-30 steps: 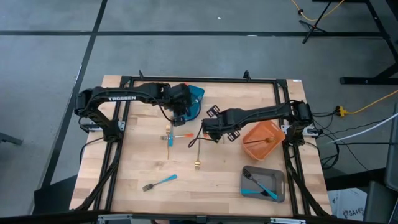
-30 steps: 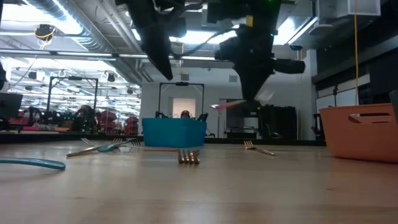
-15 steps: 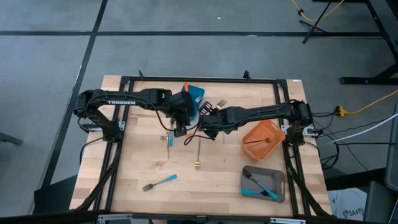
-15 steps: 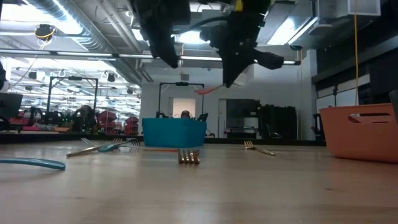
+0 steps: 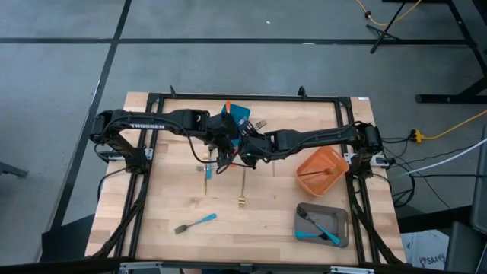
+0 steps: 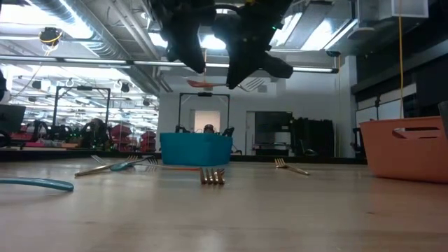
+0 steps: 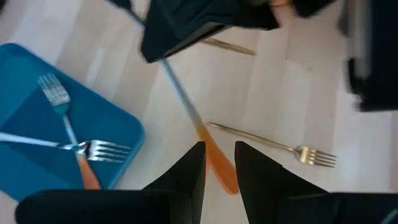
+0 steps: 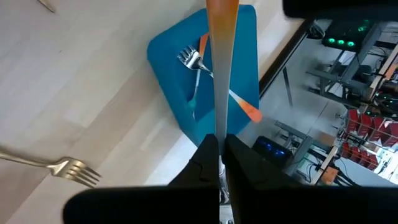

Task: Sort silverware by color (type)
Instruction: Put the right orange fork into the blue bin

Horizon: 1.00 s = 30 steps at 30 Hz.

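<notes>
Right pincer (image 8: 219, 163) carried slim orange-handled metal fork (image 8: 221, 37) leftward, pinching it | left pincer (image 7: 219, 163) part open at the handle | handover likely

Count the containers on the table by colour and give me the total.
Blue container: 1
Orange container: 1
Grey container: 1
Total: 3
</notes>
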Each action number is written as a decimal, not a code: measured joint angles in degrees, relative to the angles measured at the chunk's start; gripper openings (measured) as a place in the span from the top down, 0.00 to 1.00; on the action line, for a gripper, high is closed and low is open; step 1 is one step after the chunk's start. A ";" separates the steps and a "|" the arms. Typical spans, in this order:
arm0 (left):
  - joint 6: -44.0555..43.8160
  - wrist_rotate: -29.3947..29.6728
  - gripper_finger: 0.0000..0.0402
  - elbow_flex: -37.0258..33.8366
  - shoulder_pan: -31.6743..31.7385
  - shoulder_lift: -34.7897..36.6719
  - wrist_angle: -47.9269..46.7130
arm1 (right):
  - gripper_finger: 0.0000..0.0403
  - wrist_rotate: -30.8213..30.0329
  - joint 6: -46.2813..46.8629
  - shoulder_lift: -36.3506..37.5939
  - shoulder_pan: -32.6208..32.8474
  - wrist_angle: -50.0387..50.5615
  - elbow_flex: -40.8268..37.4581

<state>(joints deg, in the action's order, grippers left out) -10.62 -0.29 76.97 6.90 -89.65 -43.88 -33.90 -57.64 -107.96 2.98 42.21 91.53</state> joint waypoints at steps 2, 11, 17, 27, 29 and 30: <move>-0.03 0.47 0.80 0.00 0.06 -0.06 -0.09 | 1.00 -0.02 0.12 0.00 0.00 -0.03 -0.02; -4.06 2.70 0.80 -0.04 0.04 0.03 -2.63 | 1.00 -3.81 0.28 0.00 0.01 -0.87 -0.01; -3.30 3.26 0.80 -0.15 0.50 5.81 -6.61 | 1.00 -7.41 0.31 0.02 0.04 -0.50 0.09; -9.90 4.63 0.80 -9.02 0.72 15.90 -2.47 | 1.00 -7.68 0.03 0.02 0.04 -3.32 0.07; -11.90 3.30 0.80 -11.54 1.09 16.89 0.78 | 1.00 -7.67 -1.16 0.02 0.04 -5.41 0.07; -12.80 2.22 0.80 -12.50 1.27 17.26 2.92 | 1.00 -7.62 -1.82 0.02 0.04 -6.56 0.07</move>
<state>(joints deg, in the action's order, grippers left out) -23.42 1.93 64.46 8.17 -72.39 -40.96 -41.52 -59.46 -107.94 3.03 35.65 91.59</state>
